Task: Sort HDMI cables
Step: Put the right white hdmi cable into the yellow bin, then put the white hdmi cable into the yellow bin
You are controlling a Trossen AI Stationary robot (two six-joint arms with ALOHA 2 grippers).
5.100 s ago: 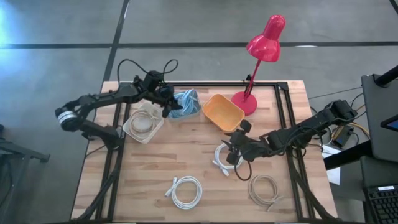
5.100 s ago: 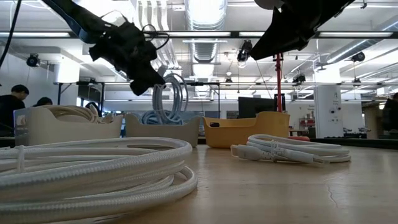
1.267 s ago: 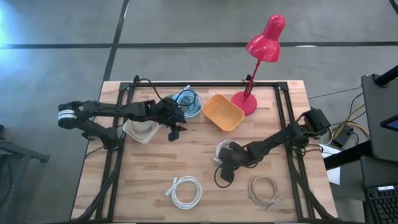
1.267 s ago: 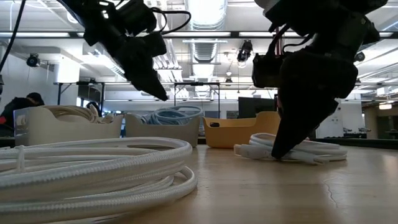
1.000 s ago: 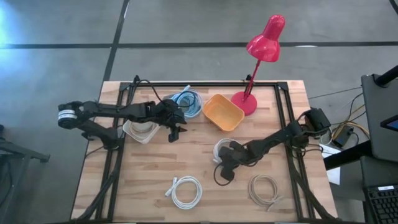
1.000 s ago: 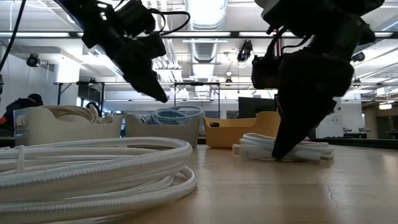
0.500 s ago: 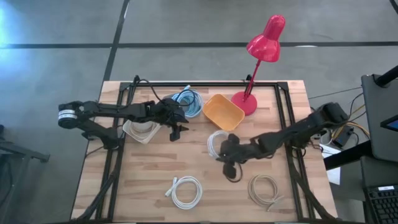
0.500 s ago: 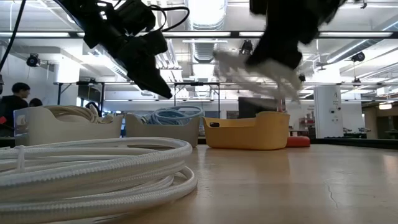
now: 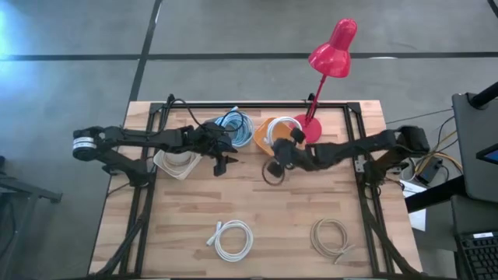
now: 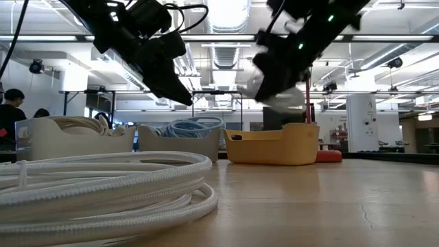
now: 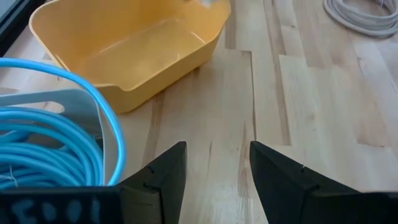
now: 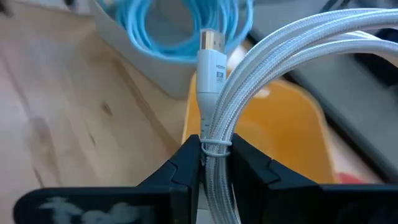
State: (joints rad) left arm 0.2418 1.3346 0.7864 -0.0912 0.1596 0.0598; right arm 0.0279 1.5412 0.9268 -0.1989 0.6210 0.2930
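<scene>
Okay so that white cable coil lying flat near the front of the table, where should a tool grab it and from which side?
Grip the white coil across its bundled ring, coming straight down from above. It lies flat on the table, so its strands offer a narrow band to pinch, with the open centre leaving room for one finger. Avoid the loose connector ends on its left side.

Items on and around the wooden table (image 9: 194,210)

Red desk lamp (image 9: 327,70) standing at the far edge, shade leaning out past the table. Yellow bin (image 9: 268,132) just beside the lamp base, a pale bin (image 9: 243,132) next along, a cream bin (image 9: 167,165) near the left side. Black frame rails (image 9: 257,104) bordering the top. Grey floor (image 9: 233,31) beyond. Person (image 10: 10,103) in the background room.
</scene>
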